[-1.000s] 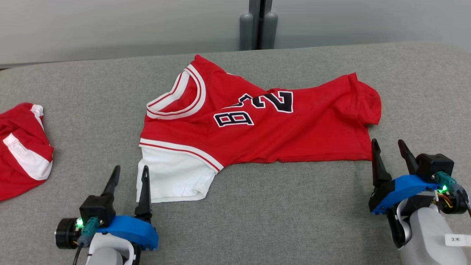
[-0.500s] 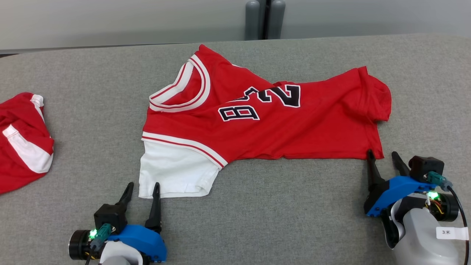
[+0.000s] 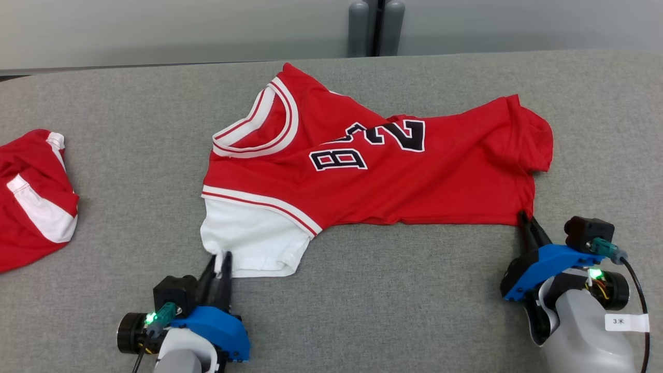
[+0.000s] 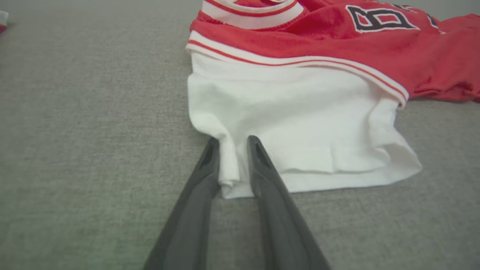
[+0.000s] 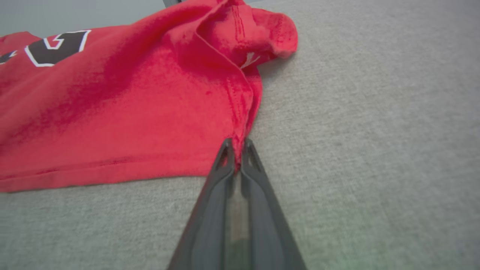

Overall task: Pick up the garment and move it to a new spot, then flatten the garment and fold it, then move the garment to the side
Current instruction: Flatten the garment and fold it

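Red jersey [image 3: 393, 181] lies number side up mid-table [image 3: 393, 311], body creased, far hem corner flopped over. White sleeve [image 4: 300, 108] points toward me on the left. My left gripper [image 4: 232, 144]: fingers either side of the sleeve's near corner, cloth bunched between them and touching both, not yet pinched. My right gripper [image 5: 237, 144]: tips clenched on the red hem corner, low on the table. Second red-and-white garment [image 3: 31, 197] well apart at the table's left edge
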You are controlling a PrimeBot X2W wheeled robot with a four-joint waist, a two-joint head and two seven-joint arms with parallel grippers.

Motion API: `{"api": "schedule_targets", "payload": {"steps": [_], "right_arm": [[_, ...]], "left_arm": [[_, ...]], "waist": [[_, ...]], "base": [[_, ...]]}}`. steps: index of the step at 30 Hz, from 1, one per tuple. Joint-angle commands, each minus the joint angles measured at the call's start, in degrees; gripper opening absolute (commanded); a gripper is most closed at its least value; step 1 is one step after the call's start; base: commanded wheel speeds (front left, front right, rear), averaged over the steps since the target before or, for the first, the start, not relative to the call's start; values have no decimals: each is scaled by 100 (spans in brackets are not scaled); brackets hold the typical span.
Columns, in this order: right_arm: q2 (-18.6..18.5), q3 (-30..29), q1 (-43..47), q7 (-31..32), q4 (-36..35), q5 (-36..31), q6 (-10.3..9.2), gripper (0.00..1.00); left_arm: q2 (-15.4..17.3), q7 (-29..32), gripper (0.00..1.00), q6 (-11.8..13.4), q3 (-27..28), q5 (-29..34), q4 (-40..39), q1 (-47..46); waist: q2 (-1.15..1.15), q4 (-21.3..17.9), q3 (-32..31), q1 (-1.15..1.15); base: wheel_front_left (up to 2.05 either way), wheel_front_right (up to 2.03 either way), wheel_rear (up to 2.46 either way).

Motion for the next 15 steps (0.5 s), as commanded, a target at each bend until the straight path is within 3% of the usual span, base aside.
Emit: {"api": "schedule_targets", "payload": {"steps": [1,8,15], "right_arm": [[23,74,-83,8,23,68,3,0],[26,493,222,3,-625,468,3,0],[-104,894,921,3,-1724,904,3,0]], "left_arm": [[12,26,0,-46,-43,-59,114,-91],[135,13,0,-28,78,-204,-209,-34],[180,12,0,-29,362,-216,-1146,425]], "waist": [[0,-12,1,0],[0,-16,-187,0],[0,-43,-513,0]], "base": [[0,0,0],[0,0,0],[0,0,0]]}}
